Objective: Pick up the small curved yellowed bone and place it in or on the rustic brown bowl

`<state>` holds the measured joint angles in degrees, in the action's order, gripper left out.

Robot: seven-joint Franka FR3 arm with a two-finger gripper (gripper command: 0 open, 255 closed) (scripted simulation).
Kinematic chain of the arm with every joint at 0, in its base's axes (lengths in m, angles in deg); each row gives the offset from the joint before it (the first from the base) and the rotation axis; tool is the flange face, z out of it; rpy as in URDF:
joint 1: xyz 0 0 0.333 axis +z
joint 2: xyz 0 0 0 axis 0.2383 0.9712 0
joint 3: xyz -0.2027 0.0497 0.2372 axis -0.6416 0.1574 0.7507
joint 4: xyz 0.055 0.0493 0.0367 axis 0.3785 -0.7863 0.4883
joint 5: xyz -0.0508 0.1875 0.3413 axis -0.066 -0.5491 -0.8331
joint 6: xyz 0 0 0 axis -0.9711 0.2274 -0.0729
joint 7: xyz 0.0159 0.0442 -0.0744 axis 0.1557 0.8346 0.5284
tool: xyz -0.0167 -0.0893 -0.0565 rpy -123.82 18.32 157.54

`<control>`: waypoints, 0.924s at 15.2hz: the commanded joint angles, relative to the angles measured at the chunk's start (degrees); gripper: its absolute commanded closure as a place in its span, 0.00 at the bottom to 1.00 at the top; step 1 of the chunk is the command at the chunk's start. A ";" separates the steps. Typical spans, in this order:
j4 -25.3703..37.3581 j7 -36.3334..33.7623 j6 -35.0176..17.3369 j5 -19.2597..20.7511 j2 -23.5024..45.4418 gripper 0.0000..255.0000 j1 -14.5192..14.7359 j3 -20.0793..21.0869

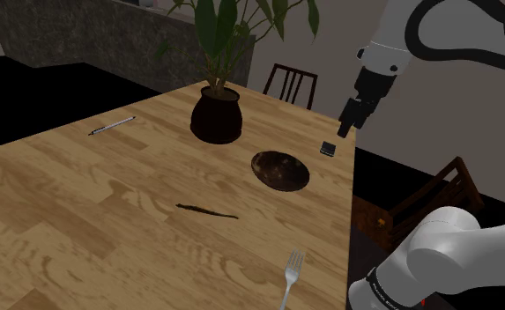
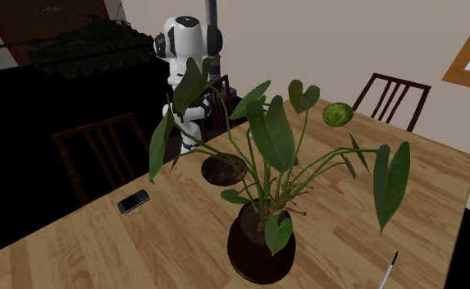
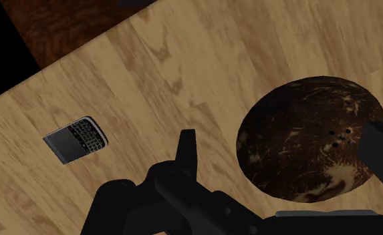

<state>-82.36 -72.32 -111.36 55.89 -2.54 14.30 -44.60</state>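
Observation:
A thin, slightly curved bone (image 1: pixel 206 210), drawn dark brown, lies on the wooden table (image 1: pixel 83 202) toward its near side. The rough brown bowl (image 1: pixel 280 170) (image 3: pixel 310 140) (image 2: pixel 225 170) stands beyond it with nothing inside, partly behind leaves in the second exterior view. My black gripper (image 1: pixel 345 130) (image 3: pixel 283 150) hangs in the air above the table's edge at the shoulder view's right, beside the bowl and far from the bone. It is open: the fingers (image 3: pixel 186 153) stand wide apart and hold nothing.
A dark potted plant (image 1: pixel 216 119) (image 2: pixel 262 242) stands behind the bowl. A small phone (image 1: pixel 328 148) (image 3: pixel 76 140) (image 2: pixel 133 201) lies near the gripper. A fork (image 1: pixel 290 273) lies at the near edge, a pen (image 1: pixel 111 126) far off. Chairs (image 1: pixel 290 84) line the table.

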 commanded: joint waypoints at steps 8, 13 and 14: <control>7.10 -4.64 -1.34 1.29 11.90 0.00 2.91 10.10; 13.38 -8.60 -1.16 4.12 21.53 0.00 4.39 17.32; 14.75 -9.50 -0.98 4.92 23.60 0.00 4.71 18.73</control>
<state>-69.12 -80.79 -112.33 60.01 18.69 18.72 -27.44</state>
